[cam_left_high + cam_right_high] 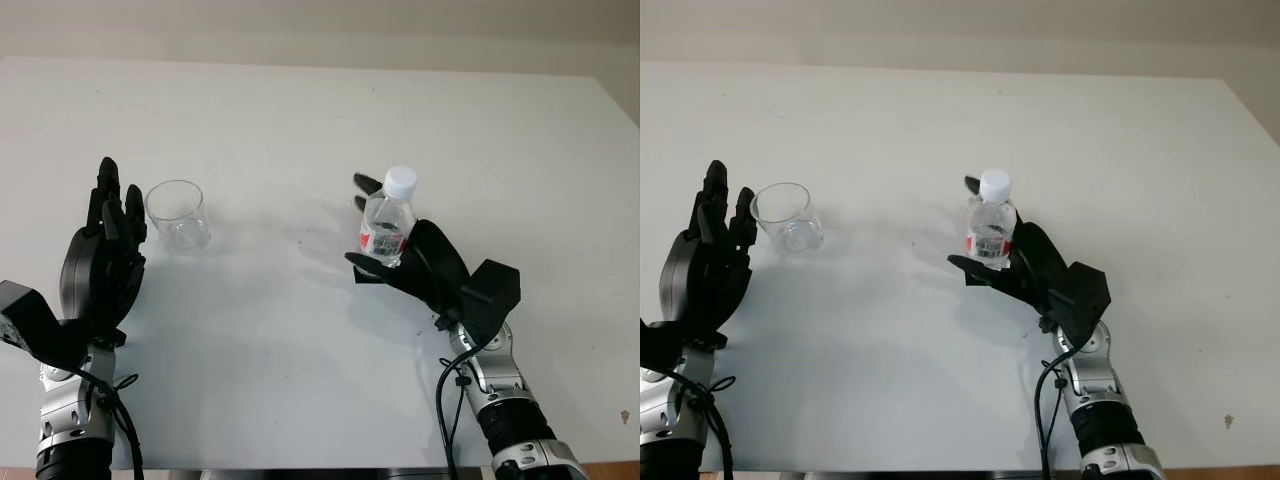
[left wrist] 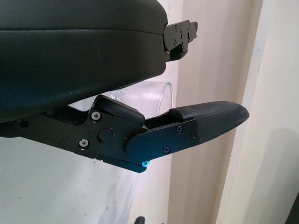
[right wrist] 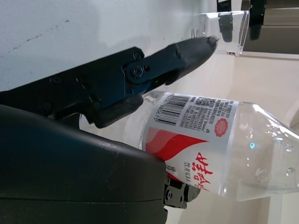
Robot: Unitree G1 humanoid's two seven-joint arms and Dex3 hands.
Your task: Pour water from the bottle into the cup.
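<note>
A plain test or lab-like room: a bare white tabletop (image 1: 300,110) stands against a pale, unadorned wall (image 1: 320,20), without household furnishings.

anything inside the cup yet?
The cup looks empty: clear glass, no visible water line, upright on the table, left hand open beside it. The bottle is upright in the right hand, white cap on. A thin film at the bottom can't be ruled out.
</note>
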